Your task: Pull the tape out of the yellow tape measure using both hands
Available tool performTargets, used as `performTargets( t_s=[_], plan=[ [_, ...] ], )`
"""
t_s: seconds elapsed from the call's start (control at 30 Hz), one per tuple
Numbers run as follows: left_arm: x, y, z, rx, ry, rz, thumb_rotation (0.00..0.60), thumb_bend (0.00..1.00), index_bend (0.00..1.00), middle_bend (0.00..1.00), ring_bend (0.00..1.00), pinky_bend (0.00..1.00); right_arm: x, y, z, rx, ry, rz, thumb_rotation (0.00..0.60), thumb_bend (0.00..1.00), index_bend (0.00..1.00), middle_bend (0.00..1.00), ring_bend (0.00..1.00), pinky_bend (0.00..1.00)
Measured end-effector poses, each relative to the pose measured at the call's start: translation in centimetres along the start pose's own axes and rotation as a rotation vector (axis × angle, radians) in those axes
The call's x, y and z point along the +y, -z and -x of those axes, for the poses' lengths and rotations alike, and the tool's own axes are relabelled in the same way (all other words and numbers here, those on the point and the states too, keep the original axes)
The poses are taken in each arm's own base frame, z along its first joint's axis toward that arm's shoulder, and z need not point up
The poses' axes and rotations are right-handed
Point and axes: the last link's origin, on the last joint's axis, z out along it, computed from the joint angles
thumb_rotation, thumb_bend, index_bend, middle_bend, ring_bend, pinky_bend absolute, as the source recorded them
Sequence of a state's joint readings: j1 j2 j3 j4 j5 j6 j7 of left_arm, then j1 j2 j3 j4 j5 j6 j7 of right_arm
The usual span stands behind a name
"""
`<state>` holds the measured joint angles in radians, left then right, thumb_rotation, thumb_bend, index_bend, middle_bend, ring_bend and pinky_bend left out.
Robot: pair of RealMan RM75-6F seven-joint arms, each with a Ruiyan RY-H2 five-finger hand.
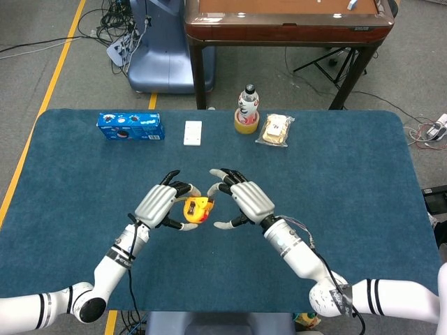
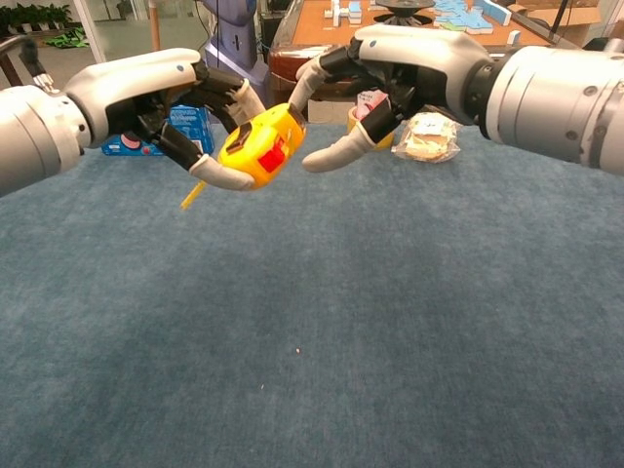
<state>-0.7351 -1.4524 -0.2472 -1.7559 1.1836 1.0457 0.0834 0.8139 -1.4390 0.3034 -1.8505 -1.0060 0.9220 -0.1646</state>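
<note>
My left hand holds the yellow tape measure above the blue table, its red button facing the chest camera. A short yellow strap hangs from the case under that hand. My right hand is right beside the case, fingers spread around its right end, one fingertip near the top corner. It holds nothing, and I cannot tell whether it touches the case. No tape shows pulled out.
At the table's far side lie a blue snack box, a white card, a bottle standing in a yellow tape roll and a wrapped sandwich. A wooden table stands beyond.
</note>
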Motion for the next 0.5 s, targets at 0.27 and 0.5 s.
performTargets(
  t_s=[0.27,0.5],
  plan=[
    [-0.26,0.04,-0.26,0.009,-0.003,-0.005,0.600,0.11,0.49,0.51,0.30,0.00,-0.19,-0.22,0.25,-0.004,-0.002,0.002,0.600,0.20,0.44,0.09,0.00,0.00],
    [-0.88,0.26,-0.56,0.013,-0.009,-0.019,0.600,0.11,0.49,0.51,0.30,0.00,0.10,-0.35,0.31,0.000,-0.008,0.015,0.600,0.20,0.49,0.12,0.00,0.00]
  ],
)
